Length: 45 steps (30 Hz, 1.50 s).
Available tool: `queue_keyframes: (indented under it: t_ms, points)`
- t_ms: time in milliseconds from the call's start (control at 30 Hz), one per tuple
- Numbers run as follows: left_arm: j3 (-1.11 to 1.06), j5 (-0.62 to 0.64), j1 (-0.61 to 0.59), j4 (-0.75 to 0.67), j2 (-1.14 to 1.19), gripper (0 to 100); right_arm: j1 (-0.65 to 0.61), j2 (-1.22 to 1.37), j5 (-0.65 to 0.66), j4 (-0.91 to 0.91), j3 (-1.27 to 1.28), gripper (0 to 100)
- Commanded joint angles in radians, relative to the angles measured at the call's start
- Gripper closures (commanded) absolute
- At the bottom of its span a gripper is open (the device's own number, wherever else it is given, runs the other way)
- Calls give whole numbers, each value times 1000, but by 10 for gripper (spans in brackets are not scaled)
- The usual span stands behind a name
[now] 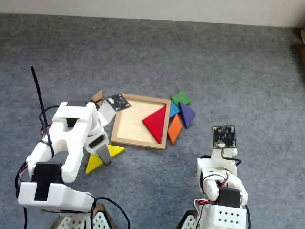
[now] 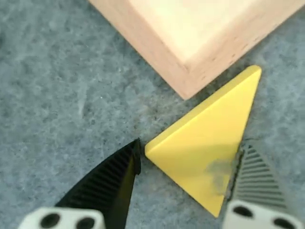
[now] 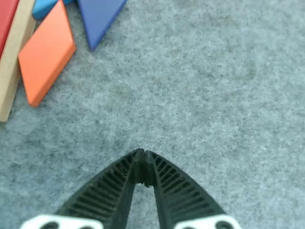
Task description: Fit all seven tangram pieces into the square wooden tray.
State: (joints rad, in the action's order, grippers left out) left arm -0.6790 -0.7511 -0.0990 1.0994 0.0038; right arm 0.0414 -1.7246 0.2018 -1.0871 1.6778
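Observation:
The square wooden tray lies mid-table with a red triangle inside, against its right wall. A yellow triangle rests on the carpet off the tray's front left corner. My left gripper is open and straddles the yellow triangle; the grey finger touches one edge and the black finger sits just off a corner. My right gripper is shut and empty over bare carpet. The orange parallelogram and dark blue triangle lie ahead of it.
Right of the tray sit a green square, a light blue piece, the dark blue triangle and the orange parallelogram. A brown piece lies left of the tray's back left corner. The right arm stands folded at the front right.

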Motion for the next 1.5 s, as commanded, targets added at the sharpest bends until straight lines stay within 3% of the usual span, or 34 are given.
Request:
queue_keyframes:
  t_ms: [0, 267, 400, 1000, 1167, 1467]
  points:
    - [39, 0, 7, 12, 1, 743, 12, -13, 11, -1, 81, 982]
    - [39, 3, 77, 48, -16, 858, 12, -13, 11, -1, 81, 982]
    - [18, 6, 143, 112, -104, 863, 12, -13, 11, -1, 81, 982]
    - [-262, 133, 286, 121, -510, 864, 12, -13, 11, -1, 81, 982]
    - [-262, 164, 364, 203, -621, 929, 12, -13, 11, -1, 81, 982]
    - [-294, 186, 483, 287, -779, 937, 12, -13, 11, -1, 81, 982]
